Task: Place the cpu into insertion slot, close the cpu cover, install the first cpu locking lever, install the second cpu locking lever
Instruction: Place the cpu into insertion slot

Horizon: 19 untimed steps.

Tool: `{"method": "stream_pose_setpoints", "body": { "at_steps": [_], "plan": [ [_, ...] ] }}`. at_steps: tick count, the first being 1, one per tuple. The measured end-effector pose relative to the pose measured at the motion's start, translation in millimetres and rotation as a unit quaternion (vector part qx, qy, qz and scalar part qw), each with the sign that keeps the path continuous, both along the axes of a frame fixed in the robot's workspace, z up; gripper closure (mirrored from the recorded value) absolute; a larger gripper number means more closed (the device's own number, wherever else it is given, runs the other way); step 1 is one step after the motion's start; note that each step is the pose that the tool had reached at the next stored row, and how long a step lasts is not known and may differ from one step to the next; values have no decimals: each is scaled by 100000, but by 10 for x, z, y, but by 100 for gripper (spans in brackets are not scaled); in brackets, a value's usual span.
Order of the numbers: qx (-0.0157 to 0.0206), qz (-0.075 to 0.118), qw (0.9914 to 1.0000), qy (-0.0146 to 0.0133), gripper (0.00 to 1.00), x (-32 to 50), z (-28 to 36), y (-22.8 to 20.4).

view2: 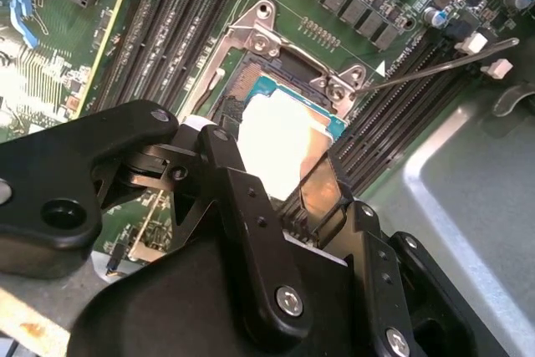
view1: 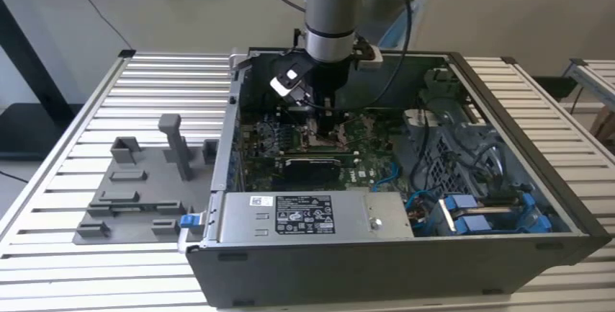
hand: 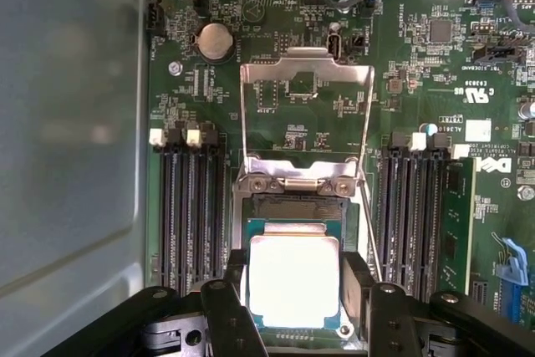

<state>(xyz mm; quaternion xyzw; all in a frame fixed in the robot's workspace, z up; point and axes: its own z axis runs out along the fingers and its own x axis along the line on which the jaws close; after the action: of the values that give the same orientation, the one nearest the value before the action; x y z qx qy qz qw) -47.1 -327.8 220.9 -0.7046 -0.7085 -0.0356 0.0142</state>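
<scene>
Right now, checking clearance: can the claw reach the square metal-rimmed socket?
Probably yes: the thin silver frame cover stands open, and the claw holds the square silver-topped chip right over the dark square socket.

We count one cpu (hand: 294,280), one insertion slot (hand: 292,206), one cpu cover (hand: 306,58), and one end effector (view1: 322,117) with two fingers (hand: 355,286) at the slot. Around the insertion slot we count two banks of memory slots (hand: 192,206), one on either side of it, one round coin cell (hand: 216,39) beyond the cover, and one thin metal lever (view2: 435,67) just beside it. The slot lies inside one computer case (view1: 384,254), and well apart from the slot one grey fixture plate (view1: 135,204) rests on one counter (view1: 144,81).
</scene>
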Motion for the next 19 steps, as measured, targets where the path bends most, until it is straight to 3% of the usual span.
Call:
{"method": "stream_pose_setpoints", "body": {
  "at_steps": [19],
  "plan": [
    [9,1,100000,7,46,21,-62,-18]
  ]
}}
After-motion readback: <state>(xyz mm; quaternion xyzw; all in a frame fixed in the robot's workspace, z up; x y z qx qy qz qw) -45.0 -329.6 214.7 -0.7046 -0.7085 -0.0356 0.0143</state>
